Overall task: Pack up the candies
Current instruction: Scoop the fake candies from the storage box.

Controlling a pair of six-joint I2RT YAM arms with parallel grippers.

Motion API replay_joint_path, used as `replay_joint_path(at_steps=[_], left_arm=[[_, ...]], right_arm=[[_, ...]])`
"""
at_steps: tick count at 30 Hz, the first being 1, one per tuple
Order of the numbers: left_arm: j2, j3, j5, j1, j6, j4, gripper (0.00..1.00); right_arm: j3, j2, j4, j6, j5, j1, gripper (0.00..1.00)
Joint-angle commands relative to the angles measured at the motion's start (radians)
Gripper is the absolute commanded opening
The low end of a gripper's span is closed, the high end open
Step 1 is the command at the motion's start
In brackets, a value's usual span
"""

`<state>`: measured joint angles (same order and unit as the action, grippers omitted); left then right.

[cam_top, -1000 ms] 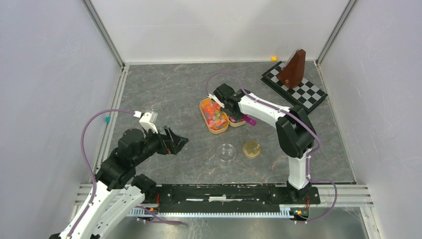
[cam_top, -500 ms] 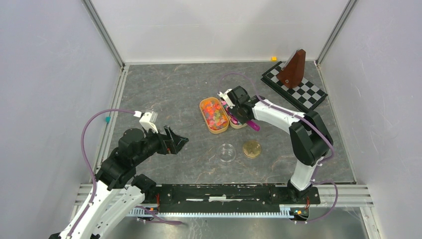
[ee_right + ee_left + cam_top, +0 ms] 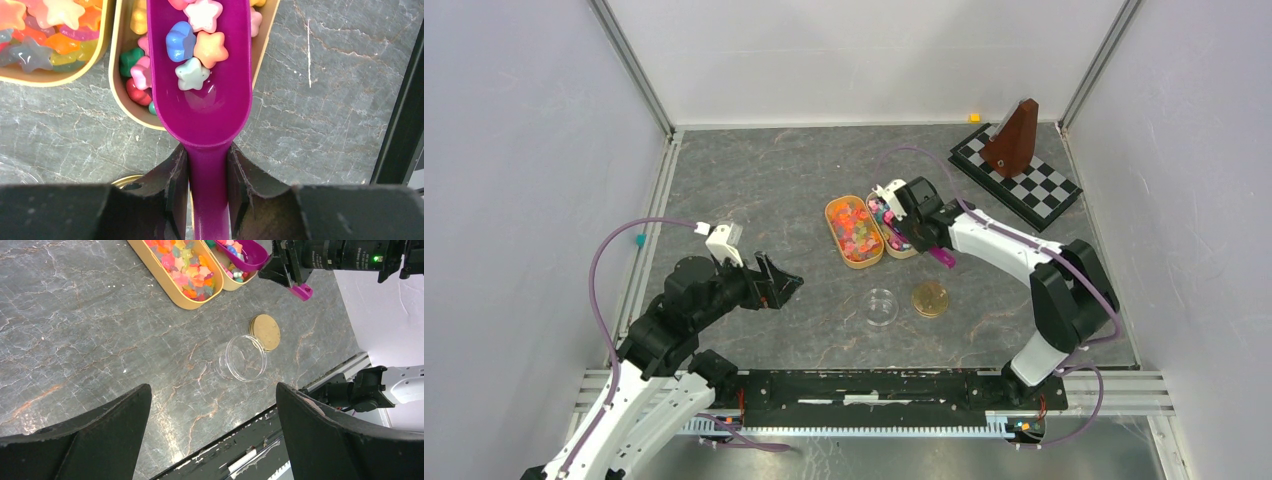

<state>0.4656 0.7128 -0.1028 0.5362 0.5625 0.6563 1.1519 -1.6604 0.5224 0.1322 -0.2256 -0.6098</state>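
At bottom centre of the right wrist view, the right gripper is clamping its two fingers on the handle of the purple scoop; I am logging this as a firm grip.

The scoop bowl is pointing toward the top of the frame and is carrying a small load of star-shaped candies in blue, orange, white and pale green. The bowl is hanging over the small tan tray, which is also holding a few pink, green and red pieces. The larger tan tray is sitting just beside it at upper left, heaped with mixed colours.

Lower in the left wrist view, the clear jar is standing upright on the grey marbled table, with the gold lid lying just beside it.

The left gripper is hovering with fingers spread wide, gripping nothing, well apart from the trays at the lower left of the top view.
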Motion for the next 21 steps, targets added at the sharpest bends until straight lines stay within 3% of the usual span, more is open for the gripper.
replay_joint_path(at_steps=[1, 11, 21], left_arm=[[0.005, 0.008, 0.024, 0.001, -0.047, -0.017, 1.0], [0.019, 0.014, 0.02, 0.001, -0.047, -0.009, 1.0], [0.03, 0.017, 0.017, 0.001, -0.052, -0.006, 1.0]], right_arm=[[-0.036, 0.086, -0.054, -0.002, -0.002, 0.008, 0.0], [-0.143, 0.275, -0.101, 0.01, 0.081, 0.018, 0.0], [-0.308, 0.515, -0.18, 0.047, 0.28, 0.017, 0.0]])
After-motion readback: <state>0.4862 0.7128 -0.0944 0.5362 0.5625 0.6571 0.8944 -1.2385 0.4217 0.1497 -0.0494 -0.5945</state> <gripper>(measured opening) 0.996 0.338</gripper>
